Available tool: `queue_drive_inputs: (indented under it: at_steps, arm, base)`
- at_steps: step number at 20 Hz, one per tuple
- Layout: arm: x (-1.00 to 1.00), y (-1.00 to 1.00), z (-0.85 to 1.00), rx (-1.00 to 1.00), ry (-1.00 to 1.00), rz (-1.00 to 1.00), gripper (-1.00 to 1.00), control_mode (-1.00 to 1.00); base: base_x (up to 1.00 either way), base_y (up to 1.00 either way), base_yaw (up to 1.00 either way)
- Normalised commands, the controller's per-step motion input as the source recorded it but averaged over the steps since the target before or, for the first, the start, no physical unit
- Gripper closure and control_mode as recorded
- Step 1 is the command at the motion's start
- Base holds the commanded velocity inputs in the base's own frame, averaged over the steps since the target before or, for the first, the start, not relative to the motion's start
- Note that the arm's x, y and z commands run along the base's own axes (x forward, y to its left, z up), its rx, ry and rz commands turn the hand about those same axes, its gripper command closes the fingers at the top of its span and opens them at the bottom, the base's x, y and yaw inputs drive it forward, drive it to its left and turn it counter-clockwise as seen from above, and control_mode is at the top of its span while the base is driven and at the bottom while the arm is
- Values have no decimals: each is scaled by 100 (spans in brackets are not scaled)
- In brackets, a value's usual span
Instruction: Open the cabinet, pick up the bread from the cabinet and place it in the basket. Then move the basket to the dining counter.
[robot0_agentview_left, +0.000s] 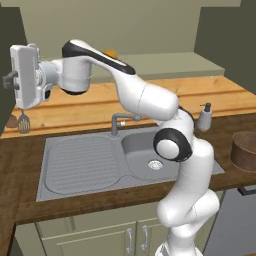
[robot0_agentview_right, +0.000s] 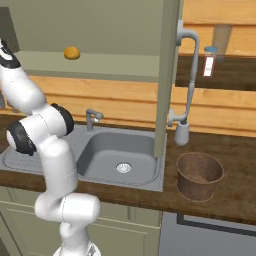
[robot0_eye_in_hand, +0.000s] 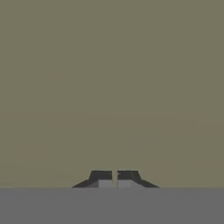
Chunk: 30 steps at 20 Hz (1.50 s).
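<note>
A: Two dark fingertips (robot0_eye_in_hand: 101, 177) sit almost touching at the bottom of your hand view, with a sliver of gap between them and nothing held. You face a flat olive-green surface there, very near the gripper (robot0_eye_in_hand: 114, 178); I cannot tell which panel it is.

B: Where is the hand in the wider scene?

A: In your left base view the arm reaches up and to the left, well above the sink (robot0_agentview_left: 100, 160). The white hand ends at the left edge of that view, its dark tip (robot0_agentview_left: 10, 81) next to a dark green panel there.

B: And the bread?

A: You see the bread (robot0_agentview_right: 72, 53) in the right base view as a small golden-orange bun resting on the pale green shelf inside the cabinet (robot0_agentview_right: 167, 75). The cabinet stands open: one door is swung out edge-on toward you, with its curved silver handle (robot0_agentview_right: 187, 75) on the right face. In the left base view a bit of orange shows just behind the arm's upper link, on the same shelf.

B: The basket?

A: The basket (robot0_agentview_right: 199, 175) stands upright on the dark wood counter (robot0_agentview_right: 235, 150), right of the sink, and looks empty. It sits just below the open door's handle, near a grey soap bottle (robot0_agentview_right: 181, 132). In the left base view you find it at the right edge, well apart from the gripper.

B: Anything else nearby?

A: A tap (robot0_agentview_left: 120, 120) stands behind the sink, and a slotted spatula (robot0_agentview_left: 23, 122) hangs on the wall at the left.
</note>
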Motion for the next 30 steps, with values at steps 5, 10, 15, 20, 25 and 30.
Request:
queue_drive_inputs:
  at_steps: [5, 10, 15, 20, 25, 30]
  arm:
    - [3, -68, 5, -16, -32, -17, 100, -100]
    - [11, -73, 0, -23, -37, -28, 100, -100]
    - [5, -82, -1, -26, -38, -29, 100, -100]
    - [0, -66, -11, -34, -45, -33, 100, -100]
    - [19, -58, -27, -33, -44, -32, 100, -100]
    - [43, -65, -12, -29, -34, -30, 100, -100]
  base:
    - [0, 0, 0]
    - [0, 0, 0]
    - [0, 0, 0]
    - [0, 0, 0]
    - [0, 0, 0]
    - [0, 0, 0]
